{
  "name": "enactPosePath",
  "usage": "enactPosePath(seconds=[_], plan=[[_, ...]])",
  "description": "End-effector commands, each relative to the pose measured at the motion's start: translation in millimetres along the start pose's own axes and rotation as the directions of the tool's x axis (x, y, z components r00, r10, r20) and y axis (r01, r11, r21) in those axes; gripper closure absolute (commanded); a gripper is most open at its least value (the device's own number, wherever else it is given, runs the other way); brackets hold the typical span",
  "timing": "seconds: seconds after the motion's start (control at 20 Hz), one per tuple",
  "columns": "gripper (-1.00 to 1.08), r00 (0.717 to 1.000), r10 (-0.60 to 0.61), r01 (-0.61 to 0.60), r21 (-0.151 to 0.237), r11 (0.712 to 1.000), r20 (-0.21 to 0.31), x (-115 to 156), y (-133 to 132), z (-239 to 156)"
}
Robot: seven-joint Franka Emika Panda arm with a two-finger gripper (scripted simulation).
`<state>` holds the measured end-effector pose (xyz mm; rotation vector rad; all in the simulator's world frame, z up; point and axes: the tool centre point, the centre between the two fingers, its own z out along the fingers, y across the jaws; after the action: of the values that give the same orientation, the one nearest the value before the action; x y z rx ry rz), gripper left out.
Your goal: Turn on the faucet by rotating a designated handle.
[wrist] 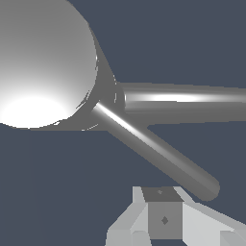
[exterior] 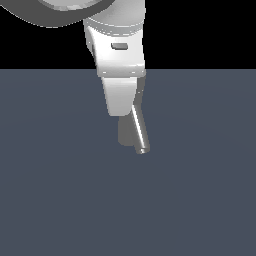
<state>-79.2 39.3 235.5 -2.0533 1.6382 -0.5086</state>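
Observation:
In the exterior view my white gripper (exterior: 121, 100) hangs right over the faucet (exterior: 125, 134) and hides its top. Only a grey strip of the body and the slanted spout (exterior: 139, 131) show below it. The wrist view looks down on the faucet's round cap (wrist: 45, 62). Two tubes leave the cap. The handle (wrist: 187, 102) runs straight out and the spout slants away from it. My gripper (wrist: 163, 218) sits just beyond the spout's tip, touching neither tube. Its fingers are pressed together with nothing between them.
A flat dark blue-grey floor (exterior: 60, 190) lies all around the faucet, and nothing else stands on it. The arm's bulky white links (exterior: 75, 12) fill the upper part of the exterior view.

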Motion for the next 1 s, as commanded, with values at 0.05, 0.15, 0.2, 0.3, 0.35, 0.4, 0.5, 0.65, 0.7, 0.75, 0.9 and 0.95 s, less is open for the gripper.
enactPosePath(seconds=[0.05, 0.15, 0.2, 0.3, 0.35, 0.4, 0.5, 0.65, 0.7, 0.75, 0.9, 0.95], plan=[[1.08, 1.000, 0.017, -0.017, -0.005, 1.000, -0.013, 12.0, 6.7, 0.6], [1.08, 1.000, 0.018, -0.018, -0.005, 1.000, -0.013, 13.4, 8.4, 0.6], [1.08, 1.000, 0.018, -0.018, -0.005, 1.000, -0.013, 14.0, 9.3, 0.5], [1.08, 1.000, 0.018, -0.018, -0.005, 1.000, -0.013, 15.4, 11.0, 0.5], [1.08, 1.000, 0.018, -0.018, -0.005, 1.000, -0.013, 16.0, 11.9, 0.5], [1.08, 1.000, 0.019, -0.019, -0.006, 1.000, -0.013, 17.0, 12.8, 0.6], [1.08, 1.000, 0.019, -0.019, -0.006, 1.000, -0.013, 18.2, 14.5, 0.5], [1.08, 1.000, 0.019, -0.019, -0.006, 1.000, -0.013, 20.4, 17.2, 0.5], [1.08, 1.000, 0.019, -0.019, -0.006, 1.000, -0.013, 21.0, 18.1, 0.4], [1.08, 1.000, 0.020, -0.020, -0.006, 1.000, -0.014, 22.0, 19.1, 0.6], [1.08, 1.000, 0.020, -0.020, -0.006, 1.000, -0.014, 24.0, 21.8, 0.4], [1.08, 1.000, 0.021, -0.021, -0.007, 1.000, -0.014, 25.0, 22.8, 0.5]])
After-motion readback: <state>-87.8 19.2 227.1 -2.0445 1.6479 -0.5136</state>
